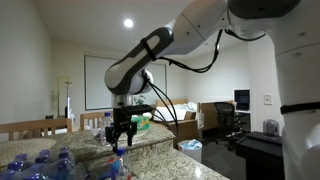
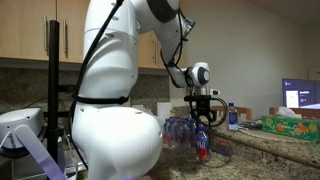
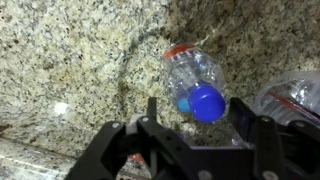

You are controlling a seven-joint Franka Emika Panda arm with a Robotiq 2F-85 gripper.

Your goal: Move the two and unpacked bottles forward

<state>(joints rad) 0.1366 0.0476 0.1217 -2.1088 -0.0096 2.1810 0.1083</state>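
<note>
A clear plastic bottle (image 3: pixel 195 80) with a blue cap and a red label stands upright on the granite counter (image 3: pixel 70 60). It also shows in both exterior views (image 1: pixel 116 160) (image 2: pixel 202 147). My gripper (image 3: pixel 198 115) is open just above it, with its fingers above the cap and not touching it. The gripper also shows in both exterior views (image 1: pixel 121 137) (image 2: pixel 203 122). A shrink-wrapped pack of bottles (image 2: pixel 180 132) (image 1: pixel 40 165) lies beside it, and its edge shows in the wrist view (image 3: pixel 295 95). Another loose bottle (image 2: pixel 232 117) stands farther along the counter.
A green tissue box (image 2: pixel 290 124) sits on the counter near a lit monitor (image 2: pixel 298 95). The green box (image 1: pixel 147 121) lies behind the gripper. The counter's edge (image 1: pixel 190 158) drops off toward an office chair (image 1: pixel 228 120) and boxes.
</note>
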